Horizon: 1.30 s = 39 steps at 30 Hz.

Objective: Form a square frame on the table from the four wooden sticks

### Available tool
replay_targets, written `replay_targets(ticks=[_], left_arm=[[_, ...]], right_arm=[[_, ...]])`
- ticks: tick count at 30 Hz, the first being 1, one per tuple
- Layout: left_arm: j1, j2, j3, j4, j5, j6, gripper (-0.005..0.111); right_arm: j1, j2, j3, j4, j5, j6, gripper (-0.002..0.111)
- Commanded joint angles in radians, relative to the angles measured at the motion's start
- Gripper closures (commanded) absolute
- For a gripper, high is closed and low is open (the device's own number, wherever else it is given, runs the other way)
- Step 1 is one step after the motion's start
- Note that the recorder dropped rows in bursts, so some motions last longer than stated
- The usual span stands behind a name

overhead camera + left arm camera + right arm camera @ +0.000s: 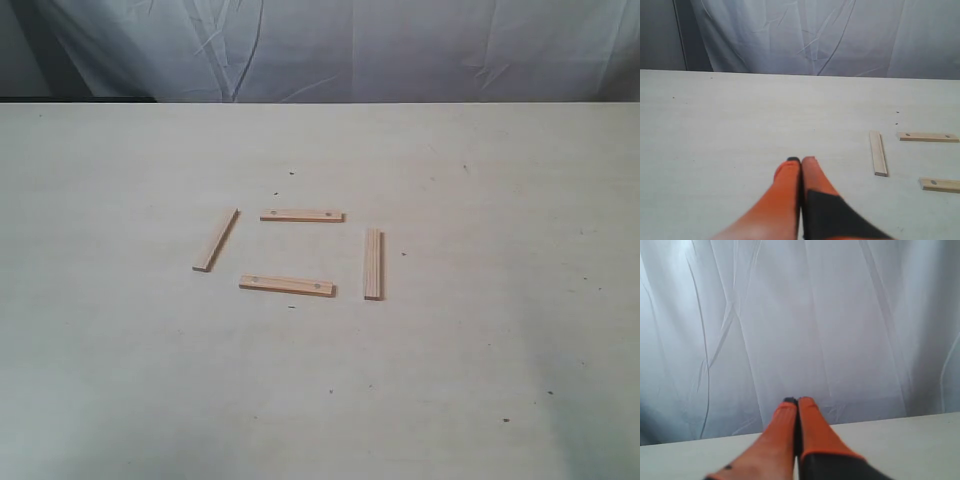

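pale table (120,400) fills the view from its near edge — the four wooden sticks (286,285) lie around mid-worktop in a loose square, corners gaping, none touching. left gripper (801,159) and right gripper (797,400) — both pinched closed, holding nothing.

Loose square mid-frame on the pale desk (500,380), all four lying flat, corners gapped, none touching. Upper stick (301,215) and lower stick (286,286) have small dark holes near each end. Right stick (373,264) is plain and runs straight up-down, left stick (216,240) is plain and slanted, its top leaning right
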Motion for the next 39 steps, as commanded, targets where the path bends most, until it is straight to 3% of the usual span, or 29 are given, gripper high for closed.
replay_targets(ticks=[1,9,13,16,18,23,27,32,39], left_arm=[[0.000,-0.004,0.001,0.002,-0.008,-0.002,0.107],[0.000,-0.004,0.001,0.002,-0.008,-0.002,0.107],[0.000,-0.004,0.001,0.002,-0.008,-0.002,0.107],[0.000,-0.004,0.001,0.002,-0.008,-0.002,0.107],[0.000,-0.004,0.001,0.002,-0.008,-0.002,0.107],[0.000,-0.004,0.001,0.002,-0.008,-0.002,0.107],[0.000,-0.004,0.001,0.002,-0.008,-0.002,0.107],[0.000,-0.004,0.001,0.002,-0.008,-0.002,0.107],[0.000,-0.004,0.001,0.002,-0.008,-0.002,0.107]], right_arm=[[-0.005,-0.005,0.001,0.003,-0.018,-0.002,0.108],[-0.005,-0.005,0.001,0.221,-0.097,0.002,0.108],[-0.005,0.051,-0.149,0.232,0.063,-0.001,0.109],[-0.005,0.376,-0.509,0.135,0.329,-0.006,0.109],[-0.005,0.577,-0.659,0.110,0.458,-0.009,0.109],[-0.003,0.943,-0.824,0.100,0.506,-0.068,0.109],[0.006,1.198,-0.887,0.226,0.531,-0.096,0.109],[0.148,1.490,-1.009,0.220,0.715,-0.125,0.109],[0.423,1.809,-1.282,-0.029,0.821,0.179,0.109]])
